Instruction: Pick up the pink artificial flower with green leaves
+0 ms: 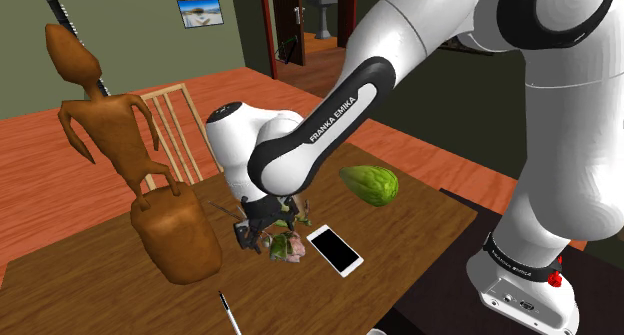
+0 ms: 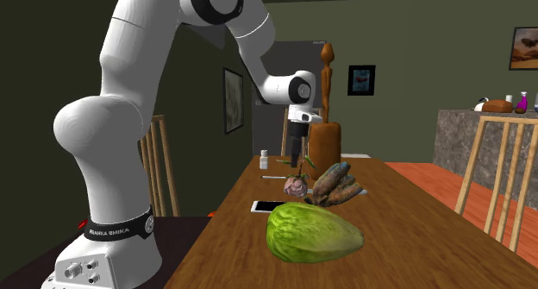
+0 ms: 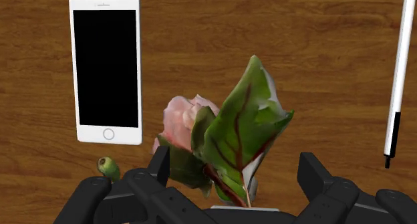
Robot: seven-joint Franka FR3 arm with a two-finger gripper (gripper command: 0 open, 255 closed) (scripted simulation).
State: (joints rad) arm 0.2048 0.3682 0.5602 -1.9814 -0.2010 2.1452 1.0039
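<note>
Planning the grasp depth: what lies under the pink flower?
Bare wooden table shows around the flower; the white phone lies beside it, not under. The spot directly beneath its leaves is covered.

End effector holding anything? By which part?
Nothing held. The end effector is open, straddling the flower low by its leaves, not clasping it.

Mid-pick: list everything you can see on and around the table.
flower: one, pink with green leaves, on the table between the gripper's fingers
phone: one, white with black screen, beside the flower
pen: one, white and black, flower's other side
leafy vegetable: one, green, on the table, shoulder view's right
figurine: one, brown, on the table, shoulder view's left
bottle: one, white, near the figurine
table: one, brown wood
chairs: at least two, pale wood, at the table
arm: one, white
gripper: one, black, open above the flower
</note>
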